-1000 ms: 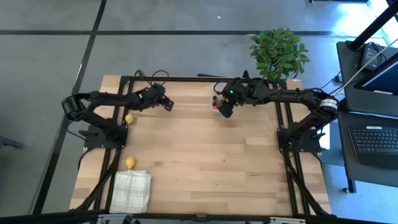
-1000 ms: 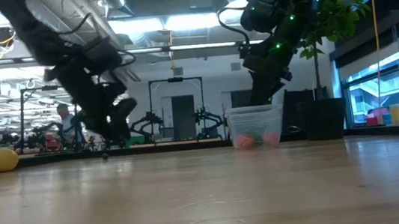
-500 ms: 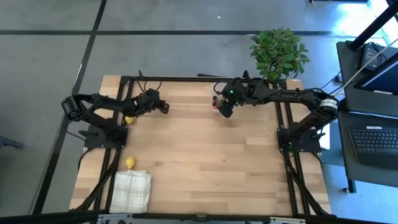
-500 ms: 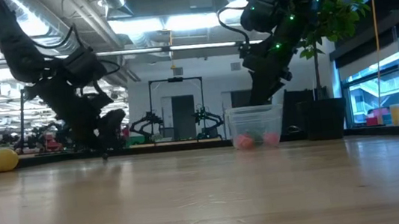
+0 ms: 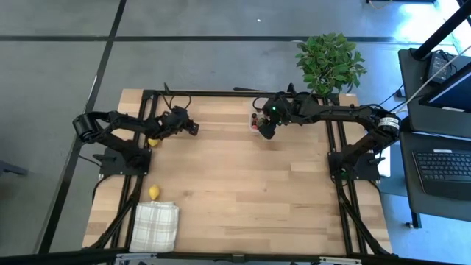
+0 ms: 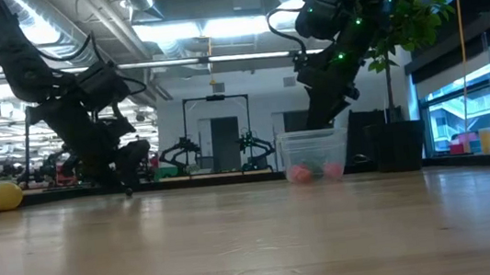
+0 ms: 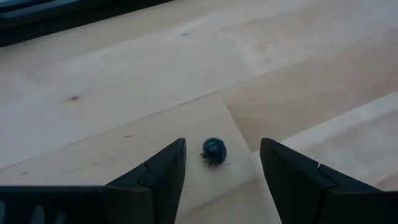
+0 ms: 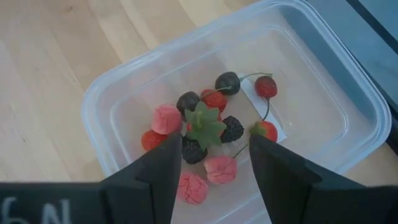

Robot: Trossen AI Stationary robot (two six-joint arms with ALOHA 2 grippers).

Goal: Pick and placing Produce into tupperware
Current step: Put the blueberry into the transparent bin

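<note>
One camera hangs high above and looks straight down on the whole table. One sits low at the table's edge and looks level across it into the room. Each arm has a close camera on its wrist, looking past its own fingers. The high, low and right wrist cameras all see the clear box.
</note>
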